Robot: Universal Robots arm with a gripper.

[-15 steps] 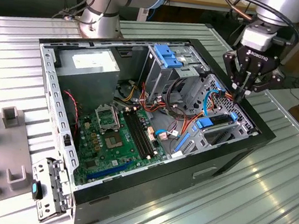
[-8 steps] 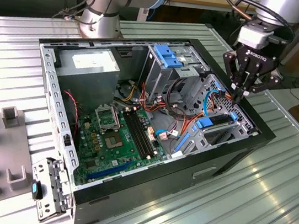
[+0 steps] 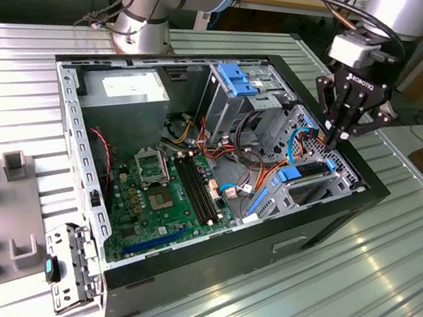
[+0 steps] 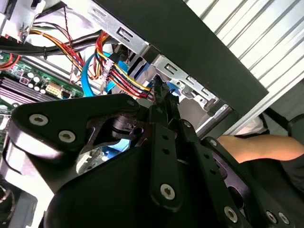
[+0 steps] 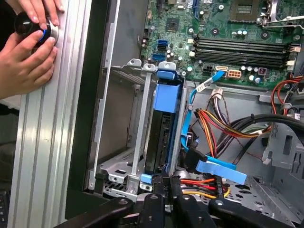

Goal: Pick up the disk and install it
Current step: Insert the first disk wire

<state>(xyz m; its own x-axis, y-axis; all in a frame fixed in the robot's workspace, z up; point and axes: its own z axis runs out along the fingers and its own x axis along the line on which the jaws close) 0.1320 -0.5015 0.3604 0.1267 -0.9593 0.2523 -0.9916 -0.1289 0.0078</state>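
Exterior view: ribbed metal bench (image 3: 392,278) carries open PC case (image 3: 320,229); cables (image 5: 223,123) crowd the bay, little room. Disk (image 5: 162,133) sits on edge in metal cage (image 5: 142,123), gripper (image 3: 334,139) jaws closed together at its end. Prob stiff, heavyish, shock-sensitive; hold by blue side rails (image 5: 168,97), not faces

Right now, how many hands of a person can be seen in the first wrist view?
2. Both are at a black knob on the ribbed table, outside the case: the first hand covers it, the second hand presses its side. More may be hidden.
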